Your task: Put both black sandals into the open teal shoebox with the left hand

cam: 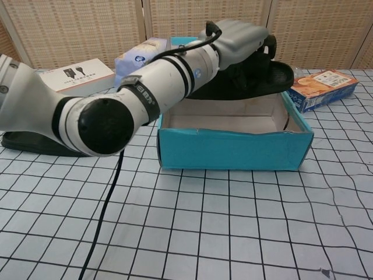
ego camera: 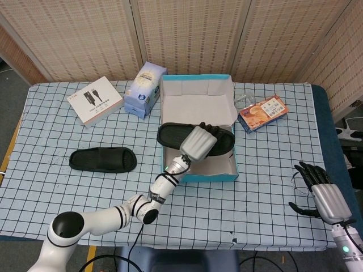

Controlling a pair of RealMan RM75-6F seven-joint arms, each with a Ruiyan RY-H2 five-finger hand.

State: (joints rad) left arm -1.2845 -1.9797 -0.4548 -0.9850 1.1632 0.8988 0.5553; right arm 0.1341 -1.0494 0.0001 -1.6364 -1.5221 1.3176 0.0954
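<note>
Head view: left hand (ego camera: 198, 142) at frame centre, fingers wrapped over the strap of a black sandal (ego camera: 195, 139), gripping it. Sandal is held lengthwise across the open teal shoebox (ego camera: 198, 131), above its floor, heel and toe reaching toward the side walls. Box lid flap stands up at the back. Second black sandal (ego camera: 102, 160) lies flat on the checked tablecloth (ego camera: 57, 141), left of centre, well apart from the box. Right hand (ego camera: 320, 190) at lower right, palm down, fingers spread, holding nothing. White cable box (ego camera: 95, 100) upper left; blue-white packet (ego camera: 145, 89) just beside the shoebox's back left corner; orange snack box (ego camera: 262, 113) right of the shoebox.

Chest view: left hand (cam: 242, 36) at top centre holds the sandal (cam: 265, 77) over the shoebox (cam: 233, 150), toe poking past the right wall. Can't tell if the sole touches the rim. Other sandal (cam: 29, 144) partly hidden behind the arm at left edge. Right hand not visible here.
</note>
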